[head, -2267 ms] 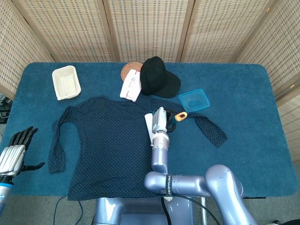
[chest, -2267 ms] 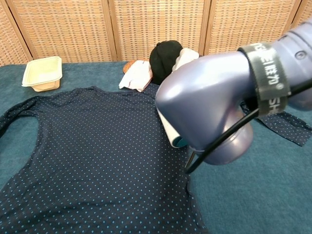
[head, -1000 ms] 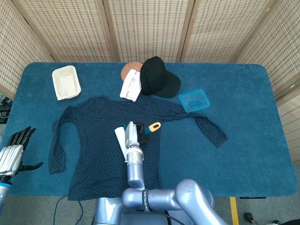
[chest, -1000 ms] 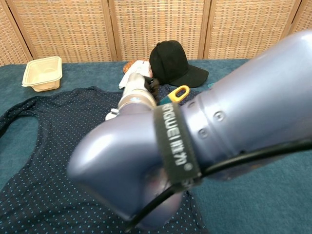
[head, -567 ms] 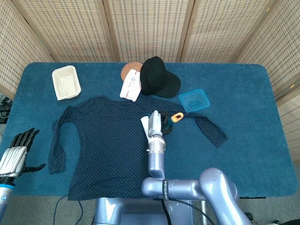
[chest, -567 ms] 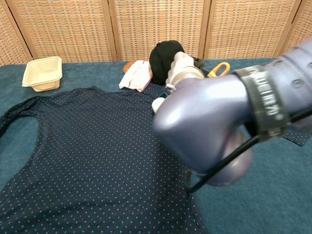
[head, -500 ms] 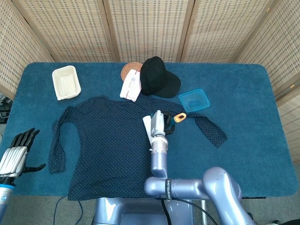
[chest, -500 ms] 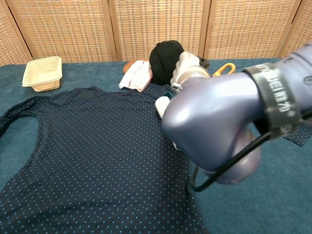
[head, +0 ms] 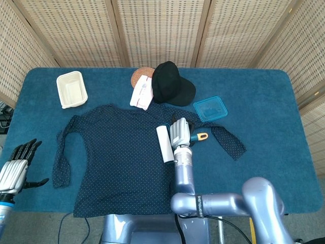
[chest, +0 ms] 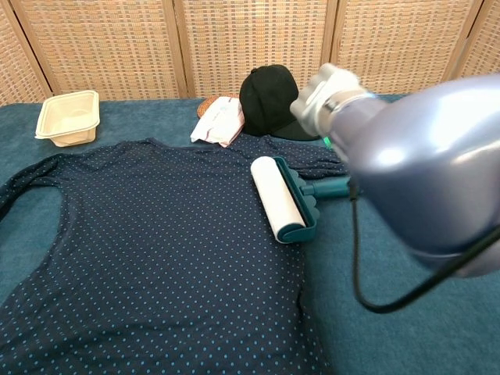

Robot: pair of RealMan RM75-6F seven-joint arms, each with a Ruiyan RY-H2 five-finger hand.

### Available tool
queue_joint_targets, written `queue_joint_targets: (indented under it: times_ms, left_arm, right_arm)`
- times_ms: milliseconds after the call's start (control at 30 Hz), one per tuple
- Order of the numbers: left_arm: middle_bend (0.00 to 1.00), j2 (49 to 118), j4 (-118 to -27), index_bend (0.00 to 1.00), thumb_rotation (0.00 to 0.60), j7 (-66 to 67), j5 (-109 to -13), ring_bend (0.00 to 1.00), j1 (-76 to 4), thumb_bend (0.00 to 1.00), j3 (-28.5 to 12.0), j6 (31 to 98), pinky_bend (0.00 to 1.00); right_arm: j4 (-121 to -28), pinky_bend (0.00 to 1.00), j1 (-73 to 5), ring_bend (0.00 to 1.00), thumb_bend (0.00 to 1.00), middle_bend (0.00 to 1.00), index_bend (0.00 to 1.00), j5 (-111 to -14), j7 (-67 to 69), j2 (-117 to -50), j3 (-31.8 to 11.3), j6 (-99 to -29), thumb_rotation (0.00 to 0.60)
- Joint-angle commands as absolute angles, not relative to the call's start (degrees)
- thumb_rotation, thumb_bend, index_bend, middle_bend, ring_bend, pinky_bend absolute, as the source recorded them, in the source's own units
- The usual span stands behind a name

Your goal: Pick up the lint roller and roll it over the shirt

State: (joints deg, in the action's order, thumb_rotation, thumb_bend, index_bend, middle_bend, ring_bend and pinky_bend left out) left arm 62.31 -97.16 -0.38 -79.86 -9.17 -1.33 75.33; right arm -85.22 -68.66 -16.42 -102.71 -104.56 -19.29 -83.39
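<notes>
The lint roller (chest: pixel 276 195) lies flat on the dark dotted shirt (chest: pixel 148 250), near its right side. Its white roll (head: pixel 164 144) points away from me, and the teal handle (chest: pixel 332 187) runs right to an orange end (head: pixel 202 136). My right hand (head: pixel 180 132) hovers above the handle with fingers curled downward. In the chest view the right hand (chest: pixel 322 94) is raised clear of the roller and no fingers wrap the handle. My left hand (head: pixel 15 170) hangs with fingers spread, holding nothing, off the table's front left corner.
A black cap (head: pixel 171 84), a white packet (head: pixel 142 92) and a brown round mat (head: pixel 140 74) lie behind the shirt. A cream tray (head: pixel 71 89) sits at the back left, a blue lid (head: pixel 209 108) to the right. My right forearm fills the chest view's right side.
My right hand swept the roller left across the shirt and back to the right. The roller now lies on the shirt, and the hand has come off it.
</notes>
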Motion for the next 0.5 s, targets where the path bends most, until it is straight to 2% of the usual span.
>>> queue_joint_targets:
  times_ms: [33, 133, 167, 200, 267, 333, 433, 500]
  left_arm:
    - [0.0, 61.87, -97.09, 0.0, 0.6, -1.58, -80.74, 0.0, -8.84, 0.0, -1.15, 75.99, 0.0]
    - [0.0, 61.45, -97.15, 0.0, 0.6, -2.59, -81.8, 0.0, -8.44, 0.0, -1.02, 77.03, 0.0]
    - [0.0, 61.42, -97.14, 0.0, 0.6, -2.71, -81.98, 0.0, -8.36, 0.0, -0.99, 77.2, 0.0]
    - [0.0, 61.38, -97.13, 0.0, 0.6, -2.82, -82.19, 0.0, -8.27, 0.0, -0.95, 77.43, 0.0]
    - [0.0, 61.27, -97.21, 0.0, 0.6, -3.08, -82.81, 0.0, -8.03, 0.0, -0.8, 78.01, 0.0]
    - [0.0, 61.29, -97.14, 0.0, 0.6, -3.23, -83.8, 0.0, -7.77, 0.0, -0.67, 78.89, 0.0]
    - [0.0, 61.43, -97.0, 0.0, 0.6, -3.36, -84.95, 0.0, -7.53, 0.0, -0.49, 79.81, 0.0]
    - [0.0, 61.39, -97.17, 0.0, 0.6, -3.54, -86.39, 0.0, -6.91, 0.0, -0.37, 81.69, 0.0]
  right_arm:
    - [-95.03, 1.0, -61.12, 1.0, 0.0, 0.96, 0.0, -25.26, -90.24, -94.99, -15.52, -82.8, 0.6]
    - [-97.53, 0.99, -54.92, 0.94, 0.0, 0.86, 0.0, -38.6, -74.61, -87.86, -10.52, -78.93, 0.6]
    - [-97.34, 0.97, -53.97, 0.91, 0.0, 0.82, 0.0, -41.2, -71.73, -86.89, -9.57, -78.29, 0.6]
    - [-97.11, 0.9, -52.8, 0.82, 0.0, 0.74, 0.0, -43.85, -68.34, -85.88, -8.79, -78.0, 0.6]
    - [-96.42, 0.68, -49.75, 0.62, 0.0, 0.56, 0.0, -49.88, -59.97, -83.3, -6.78, -77.73, 0.6]
    - [-95.32, 0.38, -45.77, 0.33, 0.0, 0.33, 0.0, -56.06, -49.5, -80.04, -4.5, -77.91, 0.6]
    - [-93.72, 0.1, -41.71, 0.12, 0.0, 0.13, 0.0, -62.04, -39.27, -77.2, -2.45, -79.32, 0.6]
    - [-92.17, 0.02, -36.54, 0.04, 0.0, 0.05, 0.0, -67.95, -28.92, -74.56, 0.79, -82.47, 0.6]
